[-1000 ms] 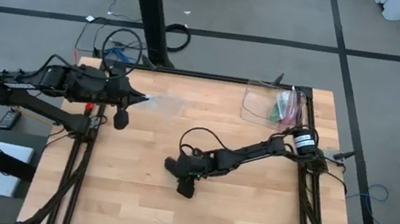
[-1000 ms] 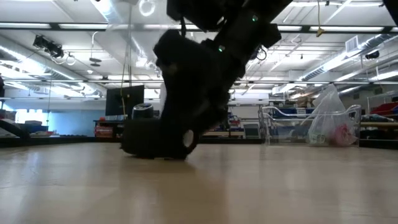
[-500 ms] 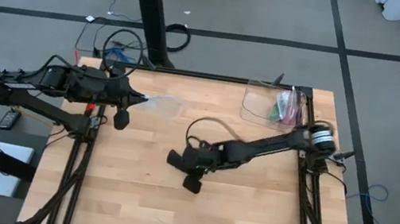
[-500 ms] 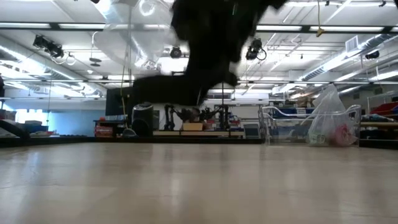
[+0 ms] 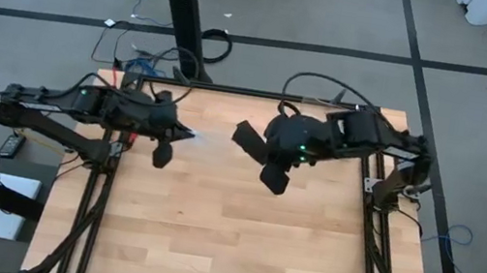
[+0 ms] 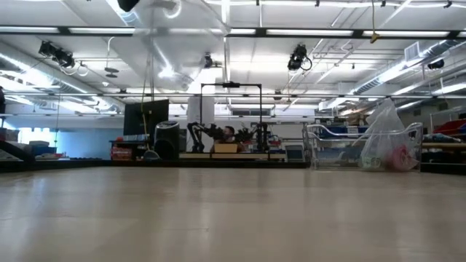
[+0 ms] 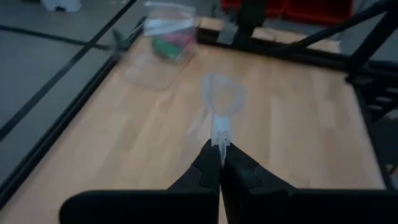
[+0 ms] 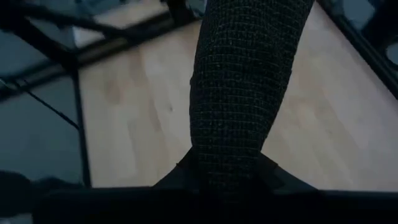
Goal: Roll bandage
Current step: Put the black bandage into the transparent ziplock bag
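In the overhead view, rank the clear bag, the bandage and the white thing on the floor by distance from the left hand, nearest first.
1. Clear bag: pinched in the left hand.
2. Bandage: mid-table, in the right hand.
3. White thing: floor, far right corner.

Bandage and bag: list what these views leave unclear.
- Bandage: right wrist view cuts off its far end; its length is unknown.
- Clear bag in the left gripper: contents, if any, unreadable; low view shows only a blur.
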Motion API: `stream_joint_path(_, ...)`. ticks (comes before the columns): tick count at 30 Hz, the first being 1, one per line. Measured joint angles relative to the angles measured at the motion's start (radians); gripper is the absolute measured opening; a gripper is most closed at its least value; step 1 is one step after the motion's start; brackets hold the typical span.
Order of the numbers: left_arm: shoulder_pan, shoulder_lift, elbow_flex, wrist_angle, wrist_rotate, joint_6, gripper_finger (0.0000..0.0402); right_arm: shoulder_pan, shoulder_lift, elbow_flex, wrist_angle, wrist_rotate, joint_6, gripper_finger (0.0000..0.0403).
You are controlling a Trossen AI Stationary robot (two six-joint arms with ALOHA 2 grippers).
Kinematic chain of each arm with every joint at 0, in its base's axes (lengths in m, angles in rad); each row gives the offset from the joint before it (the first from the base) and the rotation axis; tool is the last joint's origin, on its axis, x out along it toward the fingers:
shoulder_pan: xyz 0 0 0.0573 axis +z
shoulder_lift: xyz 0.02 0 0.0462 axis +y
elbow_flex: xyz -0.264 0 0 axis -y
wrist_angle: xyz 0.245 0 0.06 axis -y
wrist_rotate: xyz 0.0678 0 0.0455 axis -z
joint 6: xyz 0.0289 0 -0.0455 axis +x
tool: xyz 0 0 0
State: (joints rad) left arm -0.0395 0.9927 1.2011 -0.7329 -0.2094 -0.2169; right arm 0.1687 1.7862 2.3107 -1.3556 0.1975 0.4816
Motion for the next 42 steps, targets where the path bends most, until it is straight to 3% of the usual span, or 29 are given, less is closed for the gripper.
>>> stream_joint_path(5, 0.0, 0.051, 0.0, 0.107, 0.03, 0.003, 0.0005, -0.028, 0.049, 0.02, -0.094, -0.058, -0.054, 0.0052)
stream_joint_path(15, 0.0, 0.095, 0.081, 0.108, 0.046, 0.029, 0.0005, -0.044, 0.079, 0.012, -0.141, -0.119, -0.126, 0.0052)
stream_joint_path(25, 0.0, 0.135, 0.099, 0.042, 0.035, 0.029, 0.0005, -0.052, 0.041, 0.014, -0.086, -0.092, -0.114, 0.0052)
stream_joint_path(42, 0.0, 0.157, 0.099, 0.162, 0.02, -0.076, 0.0005, -0.074, 0.105, -0.001, -0.189, -0.05, -0.161, 0.0052)
